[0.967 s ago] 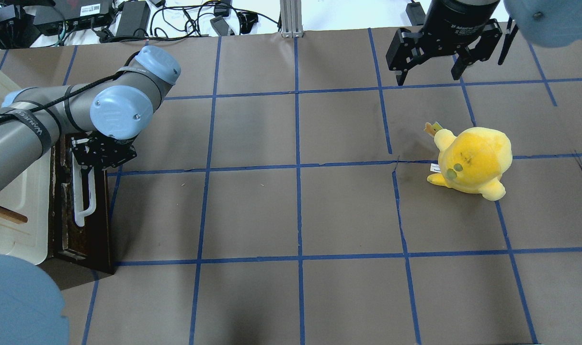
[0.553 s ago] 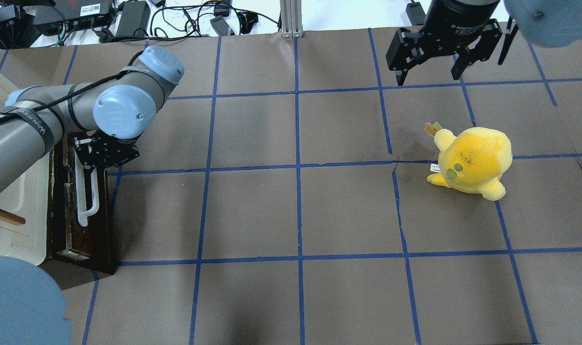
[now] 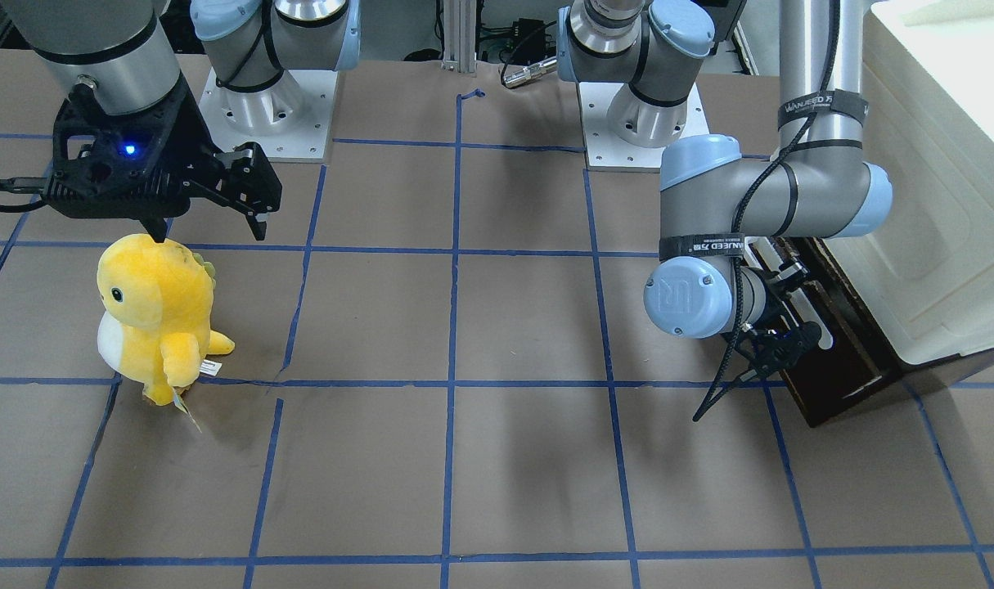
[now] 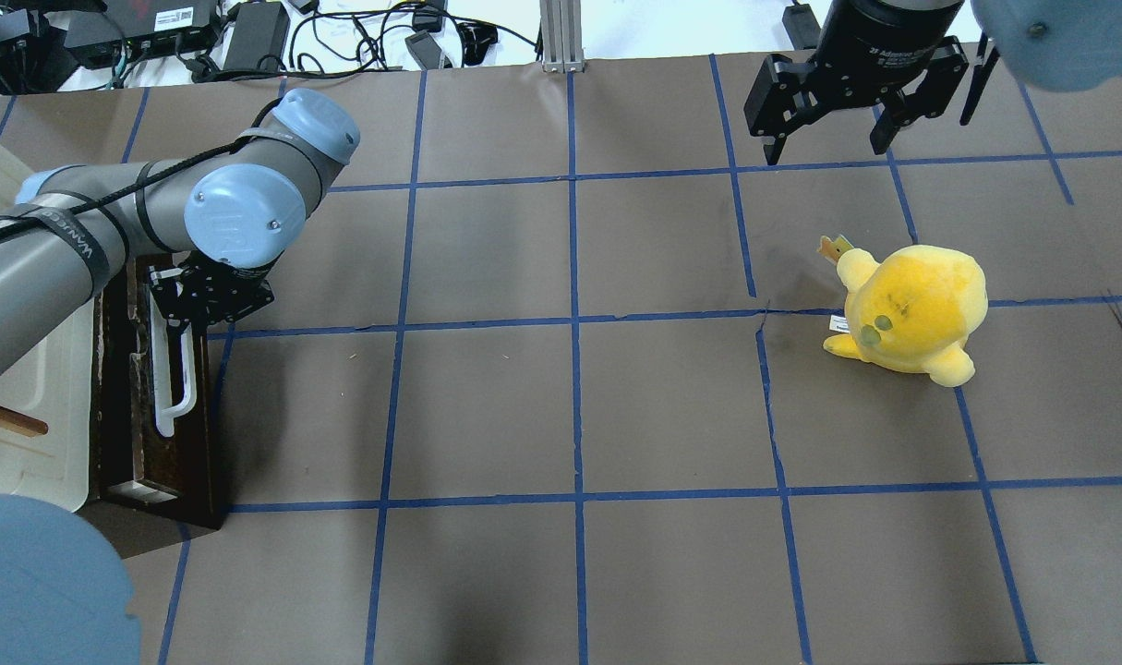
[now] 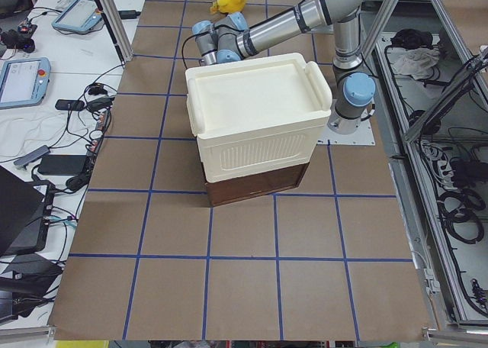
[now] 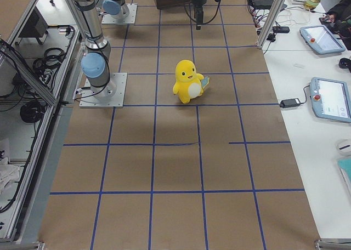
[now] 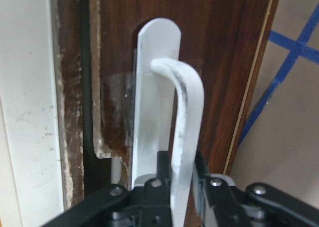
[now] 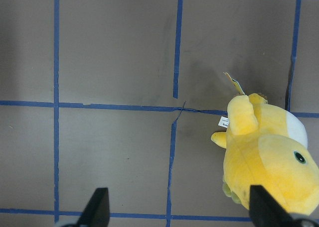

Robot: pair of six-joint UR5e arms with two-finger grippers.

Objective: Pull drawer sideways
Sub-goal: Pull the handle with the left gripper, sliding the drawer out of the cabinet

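left gripper (image 7: pixel 182 163) is clamped on the white bar handle (image 7: pixel 188 107). in the wrist view one finger (image 7: pixel 162 162) sits on each side of the bar near its lower end, pressed right against it. the handle runs up the middle of that frame on the dark brown front of the drawer (image 7: pixel 224 62), and there's a thin dark gap between the brown panel and the cream strip along the left edge.

in the overhead view the drawer (image 4: pixel 154 434) is at the far left edge, about mid-height, front panel facing the open table (image 4: pixel 570 416). the cream-white cabinet (image 4: pixel 34 406) is right behind it at the frame edge. the left arm comes in from the left and bends down so the gripper (image 4: pixel 211 296) lands on the upper end of the handle (image 4: pixel 168 392). the front-facing view has the same thing on the right side: drawer (image 3: pixel 840 364) low against the cabinet (image 3: pixel 938 204), gripper (image 3: pixel 779 343) tucked up to it. from the left-side camera the drawer (image 5: pixel 255 184) is just a brown band under the cabinet (image 5: pixel 255 111).

right gripper (image 4: pixel 833 129) hangs at the upper right of the overhead frame, jaws spread wide with nothing between them. a yellow plush toy (image 4: pixel 911 314) stands below it in the frame, not touching it. its own wrist view has the plush (image 8: pixel 269 157) at lower right, with the two fingertips (image 8: pixel 99 207) poking in at the bottom corners.
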